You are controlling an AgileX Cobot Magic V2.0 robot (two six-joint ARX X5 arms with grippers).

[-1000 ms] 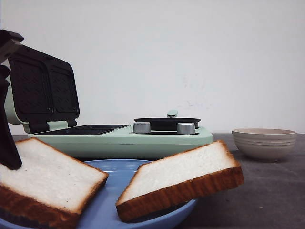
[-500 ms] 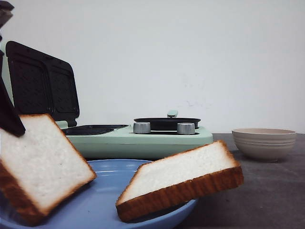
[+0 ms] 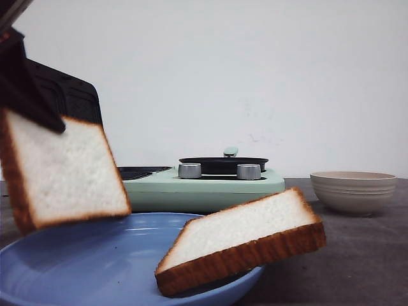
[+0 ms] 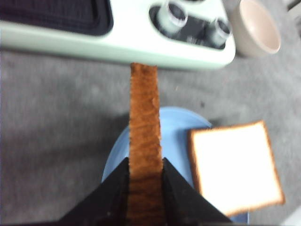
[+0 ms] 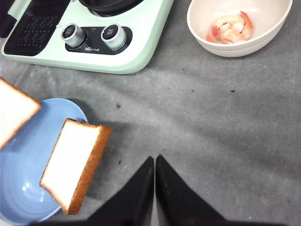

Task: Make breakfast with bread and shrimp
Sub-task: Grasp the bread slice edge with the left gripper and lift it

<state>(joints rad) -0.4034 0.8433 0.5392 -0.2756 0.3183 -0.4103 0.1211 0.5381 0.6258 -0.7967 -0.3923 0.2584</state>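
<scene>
**Spotter:** What does your left hand [image 4: 145,175] have?

**Operator:** It is clenched on one slice of bread [image 3: 64,169], pinching it across the crust. In the front view the slice hangs clear of the blue plate [image 3: 95,268], tilted, with the open sandwich maker [image 3: 204,185] just behind it.

**Spotter:** And the other slice?

**Operator:** The second slice [image 3: 245,239] rests on the plate, leaning over its rim. My right hand [image 5: 154,181] hovers above the counter [image 5: 225,122] with its fingers together, grasping nothing. The shrimp [image 5: 230,27] sit in the beige bowl [image 5: 237,47], near the maker.

**Spotter:** How do you want to place it?

**Operator:** I think I should carry it over the dark grill well [image 4: 51,16] beside the knobs [image 5: 89,34], level the slice so it goes down flat, and lower it squarely inside the recess before releasing. The grip sits near one edge, so I would move slowly; a swing could twist the bread loose or catch it on the raised lid [image 3: 70,95].
</scene>
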